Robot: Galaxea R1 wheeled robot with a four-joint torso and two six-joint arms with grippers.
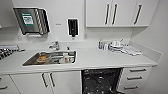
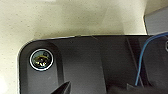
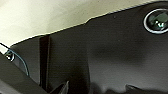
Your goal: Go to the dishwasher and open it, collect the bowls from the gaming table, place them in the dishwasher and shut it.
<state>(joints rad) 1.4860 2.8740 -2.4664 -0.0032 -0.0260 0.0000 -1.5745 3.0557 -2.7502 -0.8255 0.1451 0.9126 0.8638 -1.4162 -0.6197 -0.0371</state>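
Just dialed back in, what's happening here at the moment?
The robot is facing a kitchen counter and nothing is being handled. The dishwasher under the counter stands open, its dark interior showing. The sink to its left holds some dishes, and more crockery is stacked on the counter near the wall. No bowls are being carried in the head view; the wrist views show the robot's own dark plates over a pale floor.
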